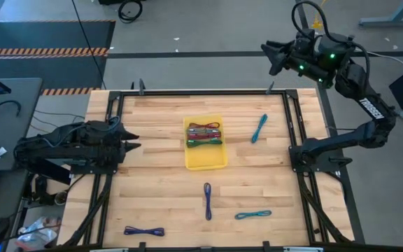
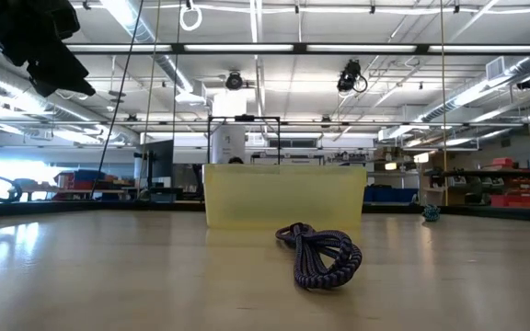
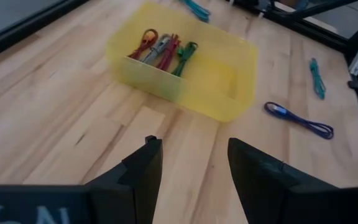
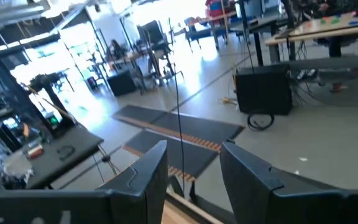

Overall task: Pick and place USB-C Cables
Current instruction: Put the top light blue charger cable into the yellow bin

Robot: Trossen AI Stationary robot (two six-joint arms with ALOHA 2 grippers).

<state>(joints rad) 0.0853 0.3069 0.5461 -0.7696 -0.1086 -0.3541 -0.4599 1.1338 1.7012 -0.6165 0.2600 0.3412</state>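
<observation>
A yellow tray sits mid-table with red, green and grey USB-C cables lying in its far half; they also show in the left wrist view. Loose cables lie flat on the wood: a teal-blue one right of the tray, a purple one nearer, a teal one and a blue one by the near edge. My left gripper hovers open at the table's left side, pointing toward the tray. My right gripper is raised beyond the far right corner, open, with nothing between its fingers.
A black metal frame borders the table's left, far and right sides. The right arm's base stands at the right edge. Bare wood lies between my left gripper and the tray. The floor and a side desk lie beyond the table.
</observation>
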